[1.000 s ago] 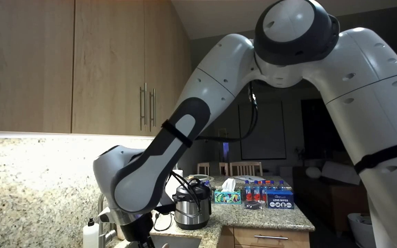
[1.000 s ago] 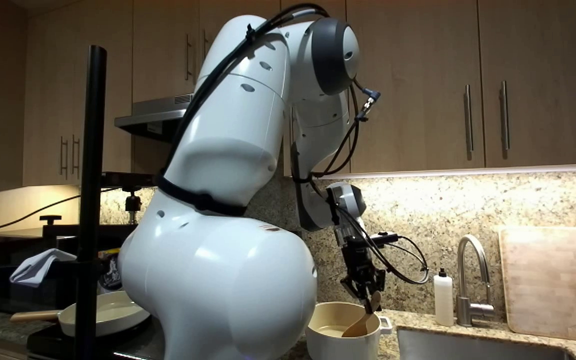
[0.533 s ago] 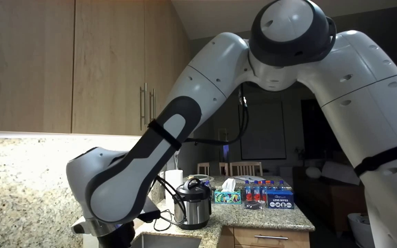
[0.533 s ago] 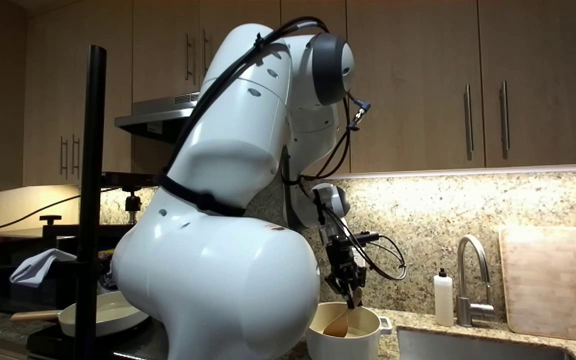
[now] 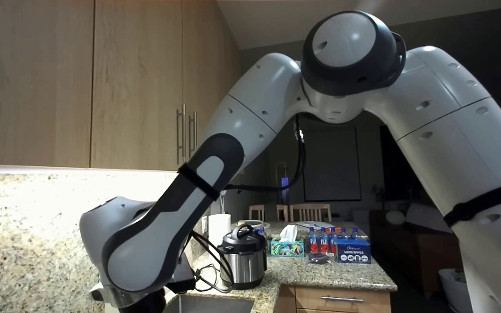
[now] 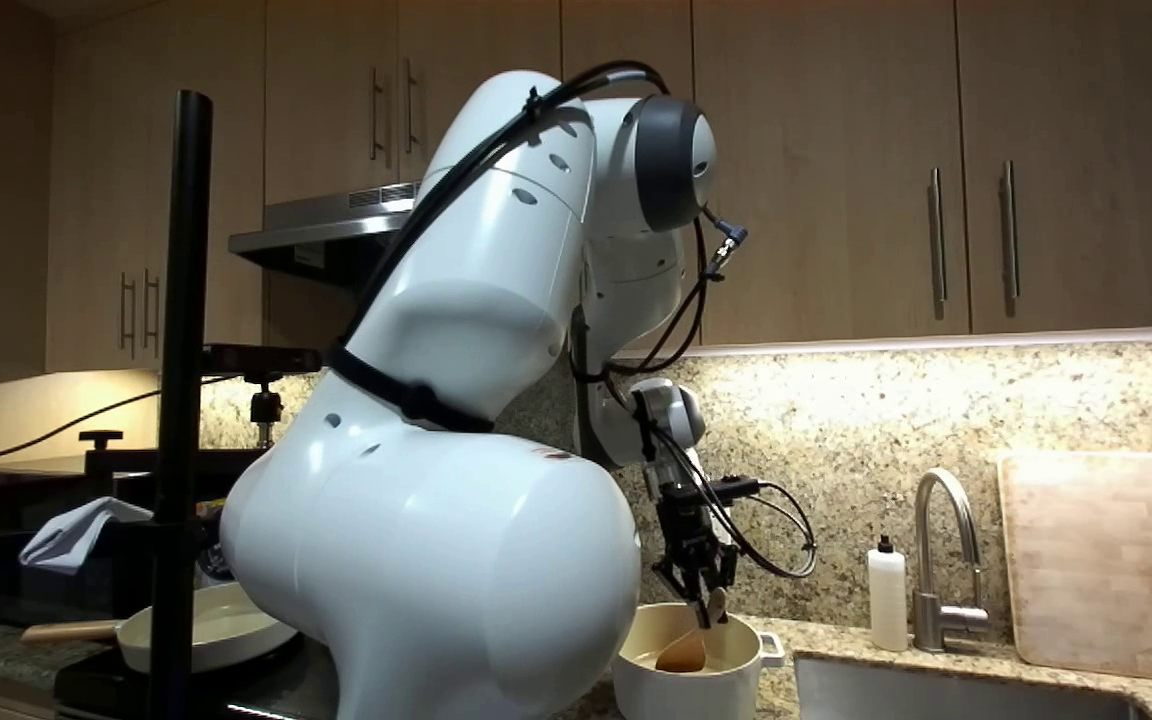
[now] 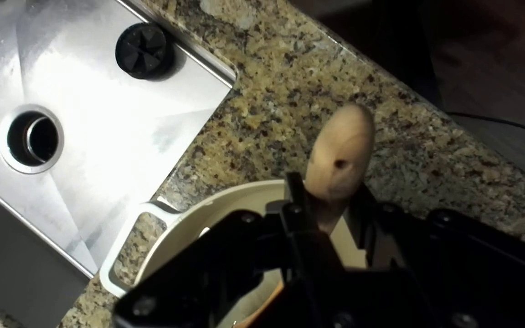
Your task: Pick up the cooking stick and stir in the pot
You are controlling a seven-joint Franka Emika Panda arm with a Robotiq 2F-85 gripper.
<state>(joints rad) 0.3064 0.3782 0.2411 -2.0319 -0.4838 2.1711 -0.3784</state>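
Observation:
The wooden cooking stick shows its rounded handle end (image 7: 342,146), with a small hole, above my fingers in the wrist view. My gripper (image 7: 331,193) is shut on the stick just below that end. Down in the cream-coloured pot, the stick's broad head (image 6: 682,652) leans inside, tilted. In an exterior view the pot (image 6: 686,695) stands on the counter with my gripper (image 6: 708,612) over its opening at about rim height. The black fingers hide part of the stick and the pot's inside in the wrist view. Whether the head touches the pot's bottom I cannot tell.
Beside the pot lies a steel sink (image 7: 107,127) with a black stopper (image 7: 143,51). A tap (image 6: 941,560), a white bottle (image 6: 887,600) and a cutting board (image 6: 1106,560) stand behind it. A pan (image 6: 211,635) and a black pole (image 6: 186,400) are across the arm.
Seen in the exterior views, the arm has shifted left and sunk lower. The stick's head has swept left inside the pot, then slightly back right. The grip on it stays the same.

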